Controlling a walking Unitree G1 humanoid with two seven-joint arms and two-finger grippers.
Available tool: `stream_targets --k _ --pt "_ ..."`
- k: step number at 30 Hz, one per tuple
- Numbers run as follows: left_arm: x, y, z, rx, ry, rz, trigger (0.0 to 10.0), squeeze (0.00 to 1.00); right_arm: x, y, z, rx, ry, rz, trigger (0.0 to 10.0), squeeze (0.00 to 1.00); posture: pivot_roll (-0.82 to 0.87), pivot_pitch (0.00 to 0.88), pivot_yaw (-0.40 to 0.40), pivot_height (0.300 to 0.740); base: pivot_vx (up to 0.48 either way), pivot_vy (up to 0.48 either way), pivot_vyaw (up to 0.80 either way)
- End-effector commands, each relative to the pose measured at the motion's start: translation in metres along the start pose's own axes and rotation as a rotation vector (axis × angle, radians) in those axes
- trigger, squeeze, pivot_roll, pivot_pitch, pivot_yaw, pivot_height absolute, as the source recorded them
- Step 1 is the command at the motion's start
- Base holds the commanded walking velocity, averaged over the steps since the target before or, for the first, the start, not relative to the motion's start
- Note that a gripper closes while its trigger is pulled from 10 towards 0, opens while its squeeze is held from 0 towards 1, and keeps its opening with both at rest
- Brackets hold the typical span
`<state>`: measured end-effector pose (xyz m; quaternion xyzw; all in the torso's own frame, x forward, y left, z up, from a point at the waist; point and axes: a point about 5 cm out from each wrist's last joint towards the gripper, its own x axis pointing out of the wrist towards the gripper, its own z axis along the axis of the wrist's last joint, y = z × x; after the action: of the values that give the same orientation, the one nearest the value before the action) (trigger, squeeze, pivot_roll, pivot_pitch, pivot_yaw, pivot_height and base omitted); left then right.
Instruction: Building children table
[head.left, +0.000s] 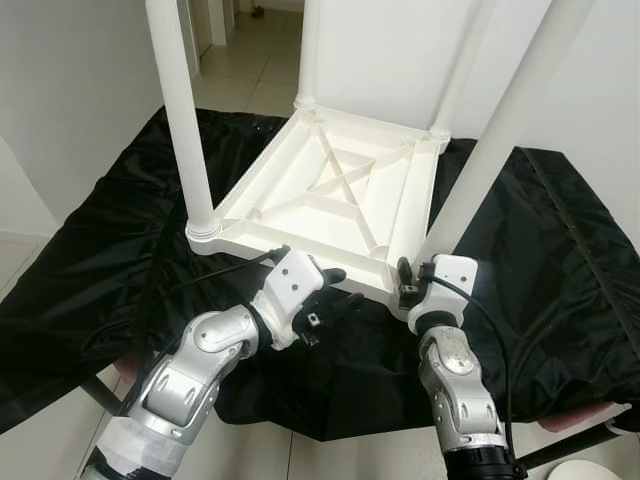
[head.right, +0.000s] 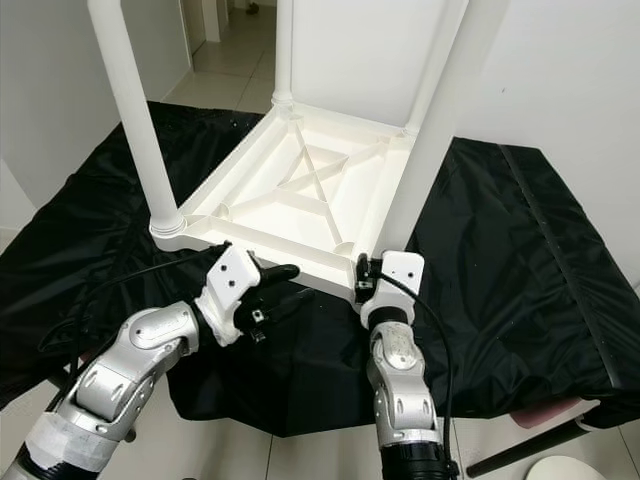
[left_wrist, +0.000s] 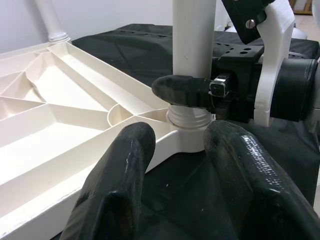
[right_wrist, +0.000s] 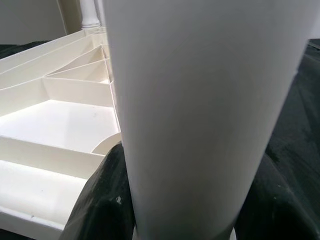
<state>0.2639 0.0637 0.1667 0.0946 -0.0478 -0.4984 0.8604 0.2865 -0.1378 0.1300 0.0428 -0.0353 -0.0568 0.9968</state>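
Observation:
A white plastic children's table (head.left: 330, 190) lies upside down on a black cloth, its legs pointing up. My right gripper (head.left: 412, 282) is shut on the near right leg (head.left: 490, 150) just above its socket at the table's front corner. In the right wrist view that leg (right_wrist: 200, 100) stands between the black fingers (right_wrist: 97, 200). My left gripper (head.left: 325, 293) is open with nothing in it. It hovers at the table's front rim, just left of that corner. The left wrist view looks past its fingers (left_wrist: 120, 185) at the leg's base (left_wrist: 190, 117) and the right gripper's finger (left_wrist: 185, 91).
The black cloth (head.left: 540, 260) covers a low surface and hangs over its edges. The near left leg (head.left: 185, 120) rises close to my left arm. Tiled floor (head.left: 250, 75) and a doorway lie behind; white walls stand on both sides. A pink edge (head.left: 590, 415) shows at lower right.

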Motion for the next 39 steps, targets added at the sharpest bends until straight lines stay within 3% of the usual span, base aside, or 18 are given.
stream_targets --k 1,4,5,6,7,11,16,17,23,25,28,39 --pt "0.000 -0.002 0.000 -0.005 0.000 -0.013 10.0 0.00 -0.006 0.013 -0.001 0.098 0.014 -0.030 10.0 0.00 0.02 0.009 -0.035 0.740 0.000 0.000 0.00" --pt "0.002 -0.001 0.002 -0.001 -0.002 -0.017 10.0 0.00 -0.008 0.008 -0.002 0.072 0.017 -0.036 10.0 0.00 0.02 0.017 -0.037 0.740 0.000 0.000 0.00" --pt "0.003 0.001 0.002 -0.001 -0.004 -0.012 10.0 0.00 -0.009 0.006 -0.003 0.082 0.019 -0.040 10.0 0.71 0.02 0.017 -0.037 0.740 0.000 0.000 0.00" --pt "0.003 0.001 0.002 -0.001 -0.004 -0.012 10.0 0.00 -0.009 0.006 -0.003 0.082 0.019 -0.040 10.0 0.71 0.02 0.017 -0.037 0.740 0.000 0.000 0.00" --pt "0.003 0.002 0.003 0.000 -0.005 -0.009 10.0 0.00 -0.010 0.003 -0.001 0.070 0.003 -0.034 10.0 1.00 0.02 0.019 -0.038 0.740 0.000 0.000 0.00" --pt "0.003 0.003 0.003 0.002 -0.005 -0.002 10.0 0.00 -0.010 -0.005 0.005 0.068 -0.027 0.015 10.0 1.00 0.02 0.024 -0.035 0.740 0.000 0.000 0.00" --pt "0.002 0.003 0.003 -0.001 -0.005 0.002 10.0 0.00 -0.005 -0.016 0.012 0.045 -0.038 0.172 10.0 1.00 0.02 0.025 -0.031 0.740 0.000 0.000 0.00" --pt "0.003 0.003 0.003 -0.002 -0.006 0.003 10.0 0.00 -0.001 -0.022 0.013 0.035 -0.019 0.278 10.0 0.00 0.02 0.024 -0.030 0.740 0.000 0.000 0.00" --pt "0.004 0.003 0.005 0.005 -0.010 0.003 10.0 0.00 0.005 -0.032 0.011 -0.042 0.010 0.494 10.0 0.00 0.02 0.022 -0.032 0.740 0.000 0.000 0.00" --pt "0.004 0.003 0.005 0.005 -0.010 0.003 10.0 0.00 0.005 -0.032 0.011 -0.042 0.010 0.494 10.0 0.00 0.02 0.022 -0.032 0.740 0.000 0.000 0.00" --pt "0.002 0.008 0.004 0.018 -0.002 0.017 10.0 0.00 0.016 -0.039 0.012 -0.079 0.021 0.655 10.0 0.00 0.03 0.013 -0.032 0.740 0.000 0.000 0.00" --pt "0.004 0.009 0.005 0.024 -0.005 0.020 10.0 0.00 0.047 -0.036 0.019 -0.174 0.046 0.797 10.0 0.00 0.04 0.009 -0.033 0.740 0.000 0.000 0.00"
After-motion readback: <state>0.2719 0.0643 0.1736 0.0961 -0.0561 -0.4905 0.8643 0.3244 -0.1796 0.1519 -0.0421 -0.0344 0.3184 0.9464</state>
